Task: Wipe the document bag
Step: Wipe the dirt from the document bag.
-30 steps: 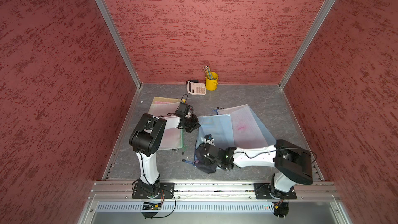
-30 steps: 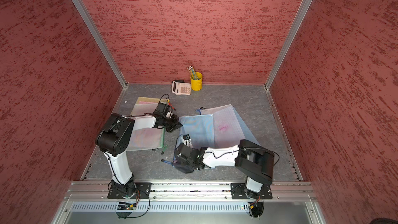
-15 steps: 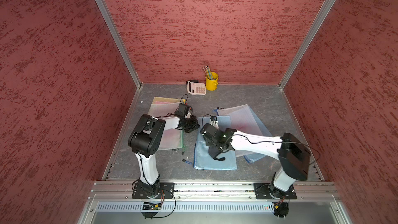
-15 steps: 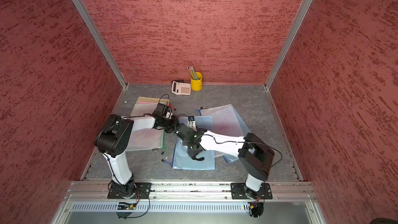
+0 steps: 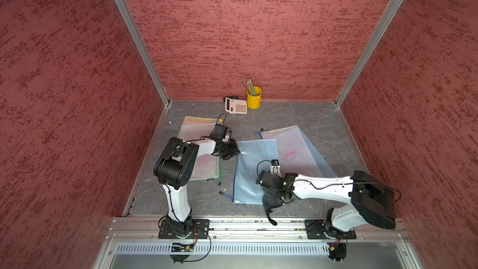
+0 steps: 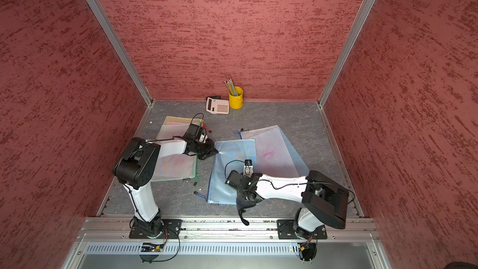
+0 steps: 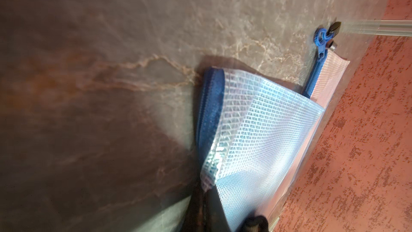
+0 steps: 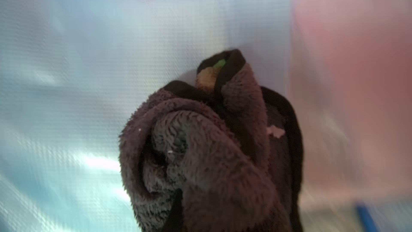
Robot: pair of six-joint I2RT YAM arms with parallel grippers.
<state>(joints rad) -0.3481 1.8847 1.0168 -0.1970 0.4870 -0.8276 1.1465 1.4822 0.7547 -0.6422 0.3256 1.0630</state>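
Observation:
A blue mesh document bag lies flat in the middle of the floor. My left gripper is shut on its far left corner, and the pinched mesh corner curls up by the blue zipper. My right gripper is shut on a dark grey fluffy cloth. The cloth hangs at the bag's near right corner, partly over the floor. It hides the right fingertips in the right wrist view.
A pale pink document bag with a pink smear lies partly under the blue one, to its right. More bags are stacked under the left arm. A calculator and a yellow pencil cup stand by the back wall.
The right gripper carried the cloth from the bag's near left edge up to its middle, then back down to the near right corner. The left gripper kept its hold.

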